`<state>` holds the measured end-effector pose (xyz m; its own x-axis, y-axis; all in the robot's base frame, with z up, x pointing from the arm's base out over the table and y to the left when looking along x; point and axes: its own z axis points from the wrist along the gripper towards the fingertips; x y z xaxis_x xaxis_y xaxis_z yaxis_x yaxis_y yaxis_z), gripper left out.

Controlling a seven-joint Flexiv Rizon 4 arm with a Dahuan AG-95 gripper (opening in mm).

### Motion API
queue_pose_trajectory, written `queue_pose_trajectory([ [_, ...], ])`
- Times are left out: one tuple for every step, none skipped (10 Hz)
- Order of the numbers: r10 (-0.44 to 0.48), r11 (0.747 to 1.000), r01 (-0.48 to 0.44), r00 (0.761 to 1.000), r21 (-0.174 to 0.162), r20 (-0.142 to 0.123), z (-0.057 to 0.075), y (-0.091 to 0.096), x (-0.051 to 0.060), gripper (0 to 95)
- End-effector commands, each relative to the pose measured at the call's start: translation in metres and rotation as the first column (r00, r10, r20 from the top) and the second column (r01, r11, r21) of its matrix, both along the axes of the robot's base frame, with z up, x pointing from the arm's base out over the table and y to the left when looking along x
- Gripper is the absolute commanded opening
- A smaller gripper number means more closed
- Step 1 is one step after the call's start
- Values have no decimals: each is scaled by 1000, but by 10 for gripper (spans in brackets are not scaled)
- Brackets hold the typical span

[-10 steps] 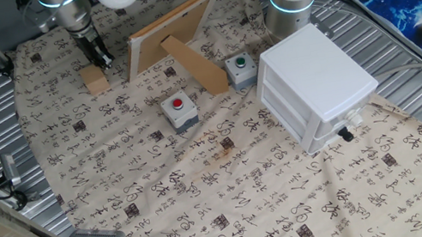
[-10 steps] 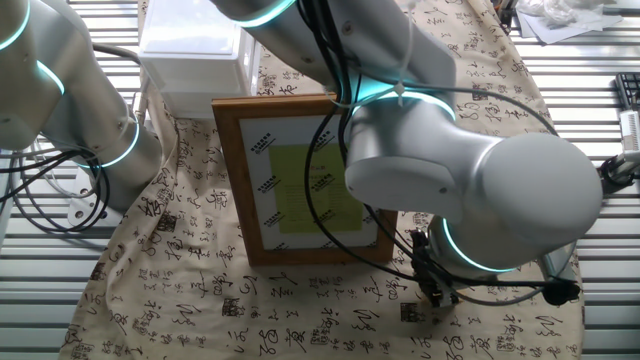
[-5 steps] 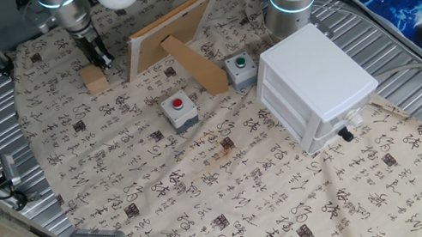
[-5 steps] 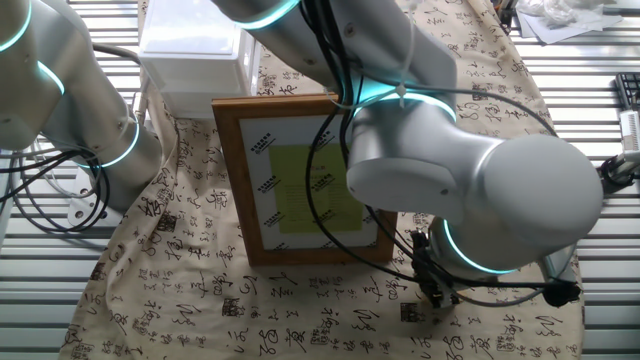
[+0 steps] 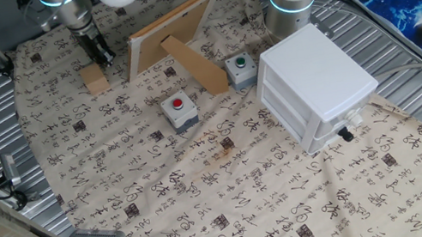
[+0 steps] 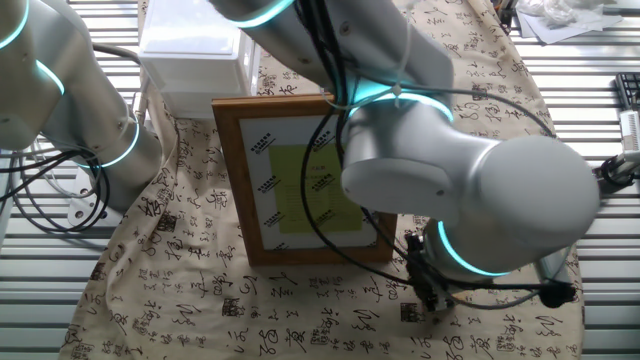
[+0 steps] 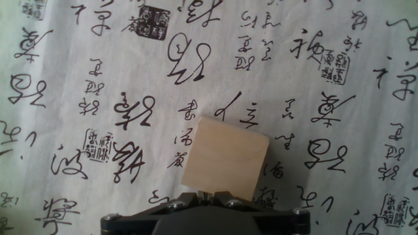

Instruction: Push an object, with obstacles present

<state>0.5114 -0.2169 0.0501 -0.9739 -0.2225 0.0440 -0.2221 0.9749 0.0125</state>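
Block (image 7: 226, 156) flat on calligraphy cloth (image 7: 78, 78), gripper (image 7: 210, 194) w/ fingers pinched together just off its near edge.

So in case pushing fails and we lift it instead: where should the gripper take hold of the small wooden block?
Probably from straight above, across two opposite flat side faces of the wooden block. It lies flat on the cloth with open space all round. The gripper already sits beside it, fingers together, so it would need to open first.
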Motion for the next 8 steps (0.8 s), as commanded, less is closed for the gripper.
queue_pose_trajectory([
  [10,1000,-10,1000,-1,-1,1,-2,-1,0],
  [22,1000,-22,1000,-4,-2,0,-3,-2,0],
  [34,999,-34,999,-10,0,0,-4,-2,0],
  [50,999,-50,999,-13,0,0,-6,-3,0],
  [63,998,-63,998,-12,-1,0,-8,-3,0],
  [83,996,-83,997,-13,-2,1,-12,-4,0],
  [100,995,-100,995,-13,-2,2,-16,-6,0],
  [128,992,-128,992,-19,-1,2,-20,-8,0],
])
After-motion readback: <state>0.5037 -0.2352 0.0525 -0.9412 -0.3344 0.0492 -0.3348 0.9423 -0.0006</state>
